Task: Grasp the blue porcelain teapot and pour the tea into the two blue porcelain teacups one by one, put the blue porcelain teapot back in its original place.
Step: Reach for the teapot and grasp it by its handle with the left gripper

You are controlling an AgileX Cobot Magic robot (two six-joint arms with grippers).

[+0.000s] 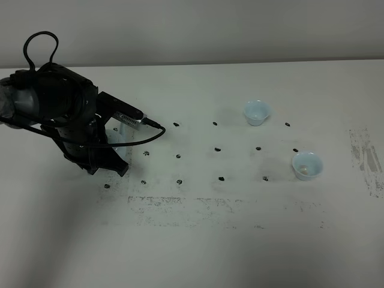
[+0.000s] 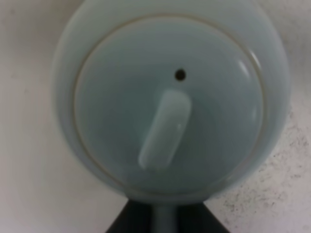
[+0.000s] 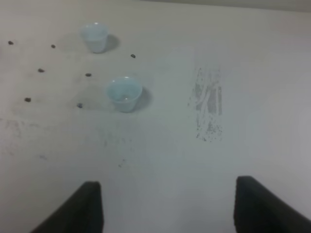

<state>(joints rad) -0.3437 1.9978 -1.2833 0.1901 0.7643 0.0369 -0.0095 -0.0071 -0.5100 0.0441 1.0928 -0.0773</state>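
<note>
The blue porcelain teapot [image 2: 170, 102] fills the left wrist view from above, its lid showing a long knob and a small vent hole. My left gripper [image 2: 165, 219] is shut on the teapot's handle, a dark finger [image 2: 127, 222] on either side. From the high camera the left arm covers the pot, and only a pale sliver of the teapot [image 1: 117, 141] shows. The two blue porcelain teacups stand upright on the right: the far teacup [image 1: 256, 111] [image 3: 95, 36] and the near teacup [image 1: 307, 165] [image 3: 124, 93]. My right gripper [image 3: 167, 208] hovers open above bare table, well short of the cups.
The white table [image 1: 198, 240] carries rows of small dark dots [image 1: 218, 148] between teapot and cups. Grey scuff marks [image 1: 367, 157] lie near the right edge, and a scuffed strip [image 1: 180, 207] runs across the front.
</note>
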